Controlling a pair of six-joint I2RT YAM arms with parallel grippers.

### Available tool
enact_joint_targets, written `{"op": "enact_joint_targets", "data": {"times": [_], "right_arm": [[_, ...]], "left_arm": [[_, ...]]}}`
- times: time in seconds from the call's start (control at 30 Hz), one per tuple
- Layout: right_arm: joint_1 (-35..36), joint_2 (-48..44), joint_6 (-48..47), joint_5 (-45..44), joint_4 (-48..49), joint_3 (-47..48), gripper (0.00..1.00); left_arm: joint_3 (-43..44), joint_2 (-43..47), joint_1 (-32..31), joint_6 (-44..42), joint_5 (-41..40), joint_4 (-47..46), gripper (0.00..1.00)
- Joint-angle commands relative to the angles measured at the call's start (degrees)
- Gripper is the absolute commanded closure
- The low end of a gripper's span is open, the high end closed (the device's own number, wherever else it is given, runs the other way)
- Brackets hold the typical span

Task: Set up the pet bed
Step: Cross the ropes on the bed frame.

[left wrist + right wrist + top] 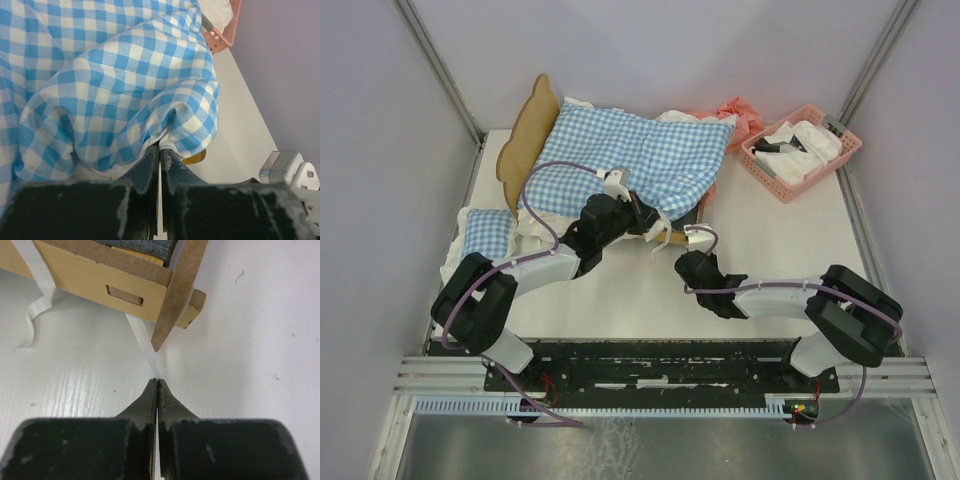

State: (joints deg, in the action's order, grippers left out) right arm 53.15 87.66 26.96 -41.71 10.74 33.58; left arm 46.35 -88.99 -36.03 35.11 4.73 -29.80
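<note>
The pet bed [523, 140] lies at the back left, its wavy wooden headboard to the left. A blue-and-white checked cushion [630, 150] covers it. My left gripper [645, 212] is at the cushion's near edge. In the left wrist view the cushion [115, 85] fills the upper left of the frame, and that gripper [160, 148] is shut on its white frill. My right gripper [682, 248] is just in front of the bed's near corner. In the right wrist view this gripper [157, 382] is shut on a white ribbon [144, 337] that runs from the wooden bed frame [95, 277] down to the table.
A pink basket [835, 160] holding white cloths stands at the back right. Pink fabric [735, 112] lies behind the cushion. A small checked pillow [485, 232] rests at the left edge. Another loose ribbon [37, 310] curls beside the frame.
</note>
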Motion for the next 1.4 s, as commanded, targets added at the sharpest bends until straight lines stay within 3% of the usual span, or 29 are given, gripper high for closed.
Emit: {"op": "enact_joint_targets", "data": {"times": [0.0, 0.1, 0.27, 0.47, 0.6, 0.77, 1.0, 1.2, 1.37], "right_arm": [[-0.06, -4.68, -0.16, 5.39, -0.19, -1.98, 0.98], [-0.08, -5.36, -0.71, 11.34, 2.97, -3.57, 0.98], [-0.06, -5.91, 0.04, 13.86, 2.35, -3.53, 0.98], [0.14, -7.76, 0.44, 25.21, 4.36, -4.21, 0.98], [0.26, -11.98, 1.73, 23.99, 3.98, -6.70, 0.98], [0.20, -16.65, -0.47, 24.32, 1.75, -6.81, 0.98], [0.20, -19.47, -2.04, 22.68, -0.04, -6.66, 0.98], [0.19, -22.49, -3.00, 22.79, -4.04, -4.93, 0.98], [0.18, -24.65, -1.72, 23.03, -3.29, -6.90, 0.98]], "left_arm": [[1.50, -0.82, 0.38, -0.91, 3.82, -5.80, 0.96], [1.95, -1.07, 0.43, -2.24, 5.12, -5.47, 0.95], [2.86, -1.06, 0.42, -6.45, 5.67, -2.30, 0.90], [2.72, -0.20, 0.43, -9.65, 5.34, -1.63, 0.83], [2.14, 2.87, 0.35, -10.90, 2.91, 0.57, 0.60], [-1.69, 10.11, -0.06, -10.30, -2.28, 3.63, 0.50], [-11.05, 19.69, -2.16, -12.43, -6.37, 7.53, 0.49], [-20.85, 20.91, -6.82, -16.23, -7.82, -0.98, 0.53], [-25.65, 15.31, -9.93, -20.16, -10.16, -12.14, 0.55]]}}
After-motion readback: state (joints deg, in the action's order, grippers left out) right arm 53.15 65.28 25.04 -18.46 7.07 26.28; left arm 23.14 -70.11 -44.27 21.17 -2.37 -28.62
